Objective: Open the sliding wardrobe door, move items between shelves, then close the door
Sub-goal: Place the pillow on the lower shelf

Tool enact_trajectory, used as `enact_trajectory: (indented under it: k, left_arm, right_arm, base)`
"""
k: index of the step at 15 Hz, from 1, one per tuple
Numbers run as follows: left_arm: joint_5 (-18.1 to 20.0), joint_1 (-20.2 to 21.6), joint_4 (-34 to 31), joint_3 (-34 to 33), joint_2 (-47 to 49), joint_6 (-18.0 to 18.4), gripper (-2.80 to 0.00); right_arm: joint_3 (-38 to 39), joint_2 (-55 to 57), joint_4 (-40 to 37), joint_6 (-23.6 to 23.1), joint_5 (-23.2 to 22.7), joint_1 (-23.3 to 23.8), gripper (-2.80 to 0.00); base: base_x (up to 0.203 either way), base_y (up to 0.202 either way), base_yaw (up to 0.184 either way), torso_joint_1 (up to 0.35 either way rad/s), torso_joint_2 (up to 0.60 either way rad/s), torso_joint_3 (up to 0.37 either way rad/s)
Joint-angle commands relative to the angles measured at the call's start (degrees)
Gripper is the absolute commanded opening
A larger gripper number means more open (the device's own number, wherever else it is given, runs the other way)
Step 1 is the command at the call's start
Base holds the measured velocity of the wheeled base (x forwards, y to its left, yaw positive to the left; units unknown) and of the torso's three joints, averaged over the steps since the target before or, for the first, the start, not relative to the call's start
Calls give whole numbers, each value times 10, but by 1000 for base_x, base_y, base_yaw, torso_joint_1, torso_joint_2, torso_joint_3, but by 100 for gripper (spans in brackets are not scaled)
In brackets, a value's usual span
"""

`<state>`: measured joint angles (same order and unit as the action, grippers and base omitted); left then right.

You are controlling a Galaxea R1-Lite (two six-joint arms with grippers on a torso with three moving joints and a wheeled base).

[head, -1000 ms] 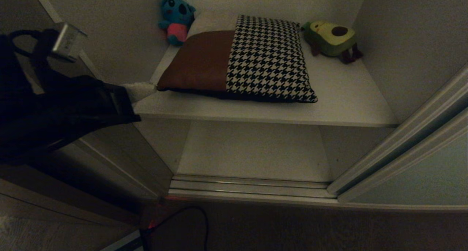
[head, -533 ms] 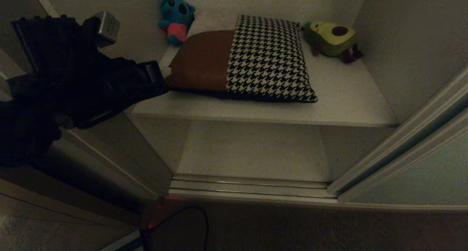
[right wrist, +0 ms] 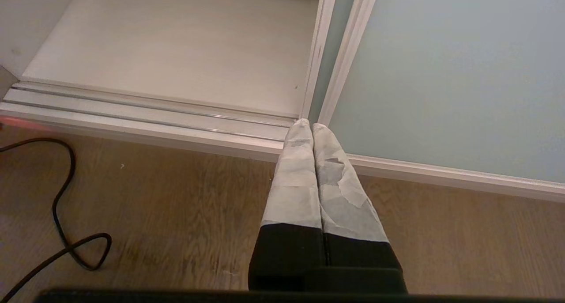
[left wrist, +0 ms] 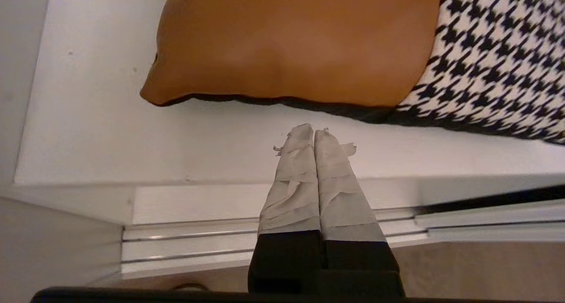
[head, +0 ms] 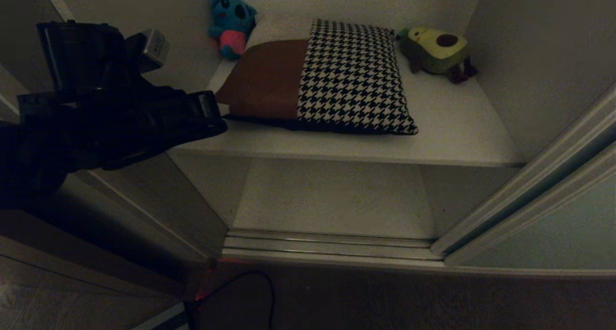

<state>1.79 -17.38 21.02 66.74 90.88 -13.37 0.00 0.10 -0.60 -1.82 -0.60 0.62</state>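
Note:
The cushion (head: 317,77), brown on one side and houndstooth on the other, lies flat on the upper shelf (head: 457,128). My left gripper (left wrist: 314,133) is shut with nothing in it. It hovers over the shelf's front strip, a short way from the brown edge of the cushion (left wrist: 300,42) and apart from it. In the head view the left arm (head: 120,123) reaches in from the left and hides most of its own fingers. The lower shelf (head: 337,195) is bare. The sliding wardrobe door (right wrist: 441,73) stands slid to the right. My right gripper (right wrist: 312,127) is shut and empty, low over the floor by the door's edge.
A blue plush toy (head: 232,24) sits in the back left corner of the upper shelf and an avocado plush (head: 438,46) at its back right. The door track (head: 327,246) runs along the wardrobe's foot. A black cable (right wrist: 62,214) lies on the wooden floor.
My left arm has risen and swung in towards the cushion's brown corner, its taped fingertips now only just showing past the gripper's end in the head view. The cushion and toys have not moved.

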Motion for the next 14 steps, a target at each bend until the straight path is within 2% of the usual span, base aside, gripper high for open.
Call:
enact_trajectory:
  k: [1, 3, 6, 8, 11, 12, 14]
  left_arm:
    - [1, -1, -7, -19, -23, -12, -280]
    - [1, -1, -9, -38, -29, -26, -280]
    - [-9, -1, -36, -20, -25, -30, -280]
    - [-23, -1, -68, -7, -27, -59, -280]
    - [-31, -1, -67, -7, -10, -60, -280]
    - [-60, -1, -66, -5, 2, -59, 0]
    - [-131, -2, -58, 0, 26, -53, 0]
  right_arm:
    - [2, 0, 0, 0, 0, 0, -280]
    - [2, 1, 0, 0, 0, 0, -280]
    - [2, 0, 0, 0, 0, 0, -280]
    - [2, 1, 0, 0, 0, 0, -280]
    - [2, 0, 0, 0, 0, 0, -280]
    - [2, 1, 0, -1, 0, 0, -280]
    - [2, 0, 0, 0, 0, 0, -280]
  base:
    - [0, 0, 0, 0, 0, 0]
    - [0, 0, 0, 0, 0, 0]
    - [0, 0, 0, 0, 0, 0]
    - [0, 0, 0, 0, 0, 0]
    - [0, 0, 0, 0, 0, 0]
    - [0, 0, 0, 0, 0, 0]
    - [0, 0, 0, 0, 0, 0]
